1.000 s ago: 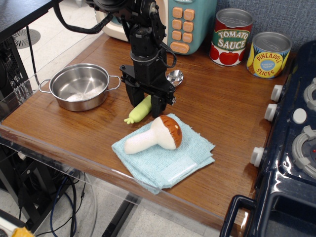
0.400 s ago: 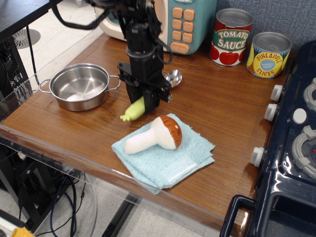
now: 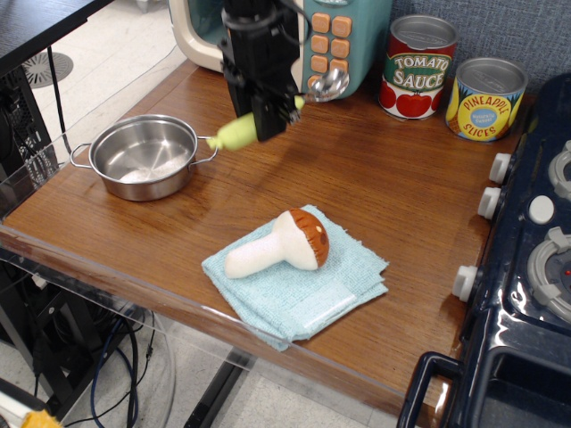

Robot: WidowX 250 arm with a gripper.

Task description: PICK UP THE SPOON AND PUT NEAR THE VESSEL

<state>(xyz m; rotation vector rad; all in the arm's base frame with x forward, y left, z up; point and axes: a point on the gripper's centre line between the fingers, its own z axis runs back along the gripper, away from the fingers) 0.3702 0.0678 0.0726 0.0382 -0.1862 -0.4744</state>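
My gripper (image 3: 265, 114) is shut on the spoon (image 3: 235, 132) and holds it in the air above the wooden counter. The lime-green handle sticks out to the left of the fingers and the shiny metal bowl (image 3: 328, 85) sticks out to the upper right. The vessel (image 3: 144, 157), a small steel pan with two handles, stands on the counter to the left, below and left of the handle tip.
A brown-capped white mushroom (image 3: 278, 242) lies on a light blue cloth (image 3: 299, 276) at the front. A tomato sauce can (image 3: 418, 67) and a pineapple can (image 3: 484, 98) stand at the back right. A teal toy appliance (image 3: 343, 40) is behind the gripper. A dark toy stove (image 3: 526, 259) fills the right edge.
The gripper closed on the spoon's green handle and lifted it off the counter, up and slightly back. The spoon now hangs in the air beside the pan.
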